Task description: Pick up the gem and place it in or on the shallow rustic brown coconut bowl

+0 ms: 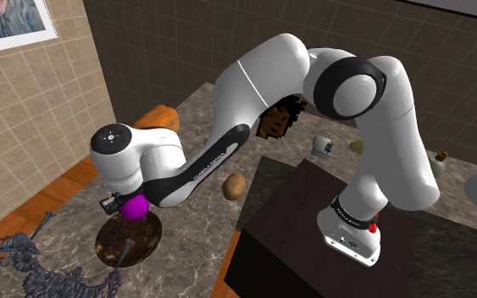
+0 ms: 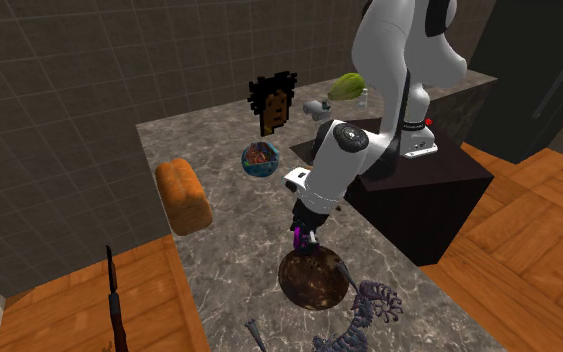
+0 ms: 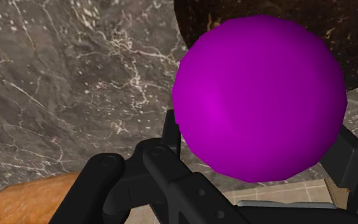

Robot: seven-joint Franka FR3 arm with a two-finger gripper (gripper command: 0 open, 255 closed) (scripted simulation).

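Observation:
A round magenta gem (image 1: 135,205) hangs just above the far rim of the dark brown coconut bowl (image 1: 129,240), which rests on the marble counter. My gripper (image 1: 130,207) is shut on the gem. In the second exterior view the gem (image 2: 300,237) sits under the gripper (image 2: 301,232), a little above the bowl (image 2: 314,279). In the wrist view the gem (image 3: 260,95) is clasped between the black fingers (image 3: 171,130), with the gripper (image 3: 259,143) around it and the bowl (image 3: 311,32) showing beyond it.
An orange bread loaf (image 2: 182,195) lies at the counter's wall side. A potato (image 1: 234,185), a pixelated head figure (image 1: 277,118) and a mug (image 1: 322,146) stand behind the arm. A purple skeleton-like figure (image 1: 24,258) lies beside the bowl. The dark stand (image 1: 296,220) borders the counter.

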